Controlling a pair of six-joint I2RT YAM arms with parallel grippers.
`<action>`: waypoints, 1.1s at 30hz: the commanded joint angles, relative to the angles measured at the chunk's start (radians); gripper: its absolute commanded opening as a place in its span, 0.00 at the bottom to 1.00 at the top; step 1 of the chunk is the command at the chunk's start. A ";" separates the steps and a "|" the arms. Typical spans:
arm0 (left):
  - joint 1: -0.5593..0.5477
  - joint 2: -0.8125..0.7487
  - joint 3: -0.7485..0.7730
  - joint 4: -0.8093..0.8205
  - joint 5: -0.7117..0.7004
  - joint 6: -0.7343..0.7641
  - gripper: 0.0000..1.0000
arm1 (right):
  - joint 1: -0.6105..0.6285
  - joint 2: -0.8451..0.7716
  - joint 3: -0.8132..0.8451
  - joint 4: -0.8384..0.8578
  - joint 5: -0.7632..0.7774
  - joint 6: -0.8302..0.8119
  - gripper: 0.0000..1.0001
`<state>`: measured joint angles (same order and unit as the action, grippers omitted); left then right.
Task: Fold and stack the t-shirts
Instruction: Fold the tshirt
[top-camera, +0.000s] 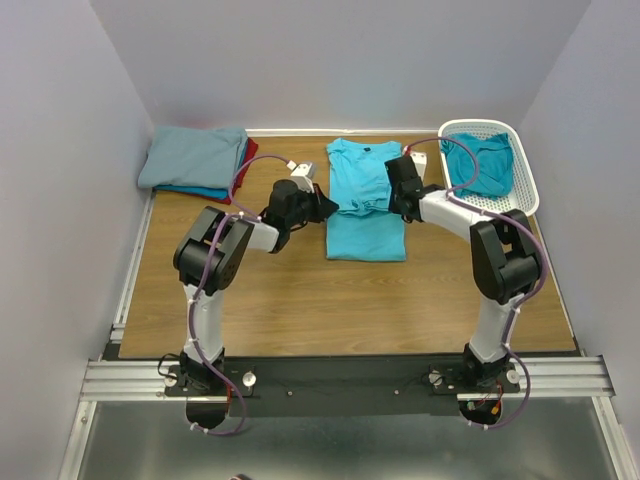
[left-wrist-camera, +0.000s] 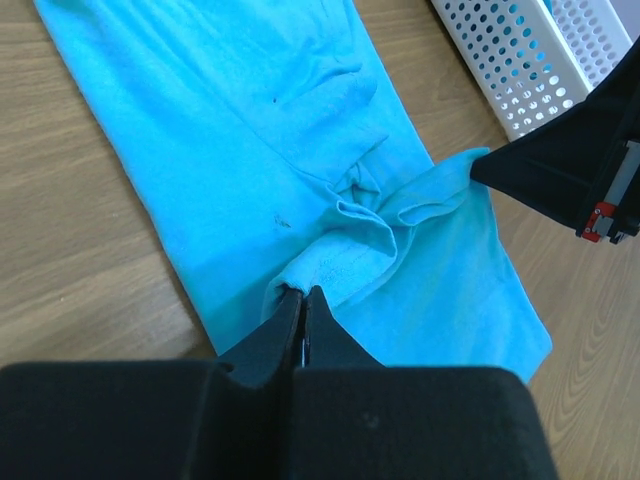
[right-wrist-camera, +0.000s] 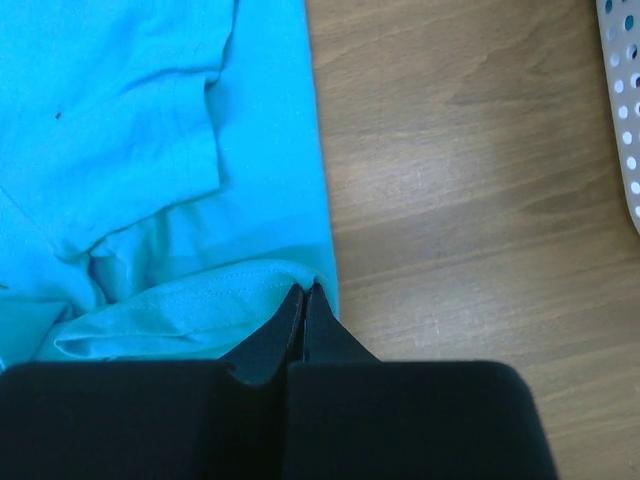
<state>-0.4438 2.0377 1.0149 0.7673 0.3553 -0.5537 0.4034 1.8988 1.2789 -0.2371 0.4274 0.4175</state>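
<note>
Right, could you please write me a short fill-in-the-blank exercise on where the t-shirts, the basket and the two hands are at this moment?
1. The left hand and the right hand are both ____ on the turquoise t-shirt.
2. The white basket stands at the far ____ corner of the table.
3. The folded stack of t-shirts sits at the far ____ corner.
Missing words: shut; right; left.

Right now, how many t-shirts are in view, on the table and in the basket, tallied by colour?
turquoise t-shirt: 1
teal t-shirt: 1
grey-blue t-shirt: 1
red t-shirt, only an edge showing: 1
blue t-shirt, only an edge showing: 1
Total: 5
</note>
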 joint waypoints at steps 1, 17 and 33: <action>0.020 0.036 0.036 0.012 0.057 -0.005 0.30 | -0.023 0.046 0.059 0.012 -0.022 -0.017 0.09; 0.013 -0.197 -0.153 -0.048 -0.056 0.052 0.78 | -0.026 -0.181 -0.091 0.012 -0.208 -0.022 0.83; -0.119 -0.350 -0.371 -0.080 -0.118 -0.014 0.65 | -0.026 -0.411 -0.472 0.012 -0.342 0.095 0.66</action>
<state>-0.5362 1.7199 0.6495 0.7036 0.2874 -0.5507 0.3801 1.5188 0.8509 -0.2283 0.1036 0.4747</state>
